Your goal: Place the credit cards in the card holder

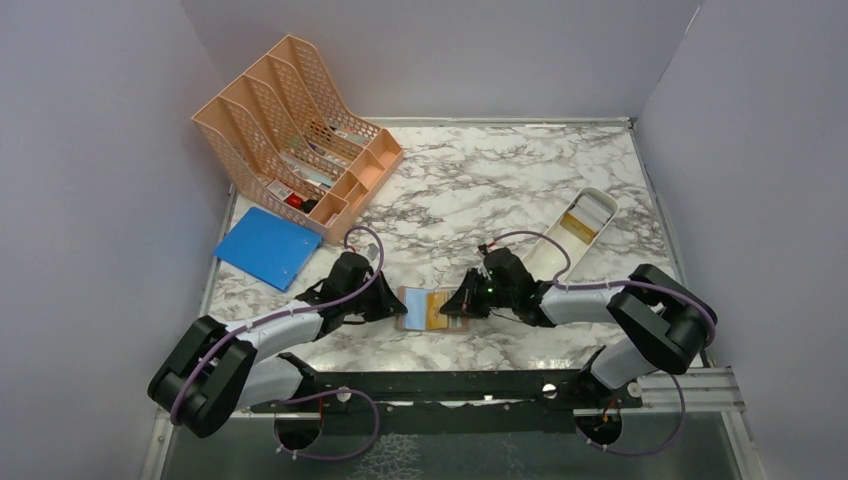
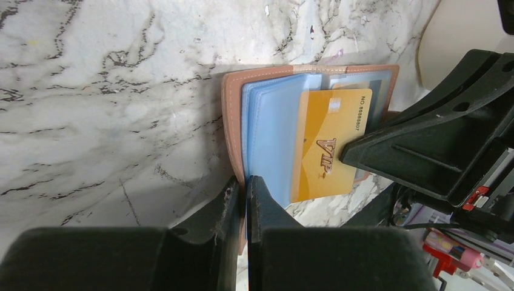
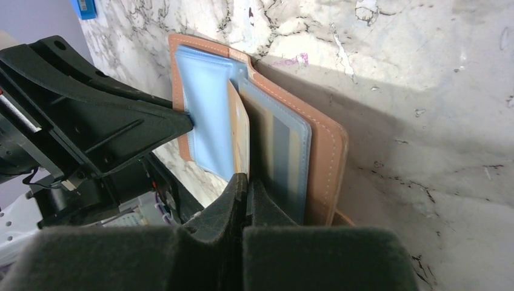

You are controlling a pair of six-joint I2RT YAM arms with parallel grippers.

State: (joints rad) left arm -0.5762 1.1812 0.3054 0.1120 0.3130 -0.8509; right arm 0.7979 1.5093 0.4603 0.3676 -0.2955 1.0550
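Open card holder [image 2: 233, 121] near mid front edge of tabletop [image 1: 480, 180], L gripper [image 2: 245, 188] pinched on its tan edge, R gripper [image 3: 245, 182] clamped on gold VIP card [image 2: 324, 151], card tilted up off the holder.
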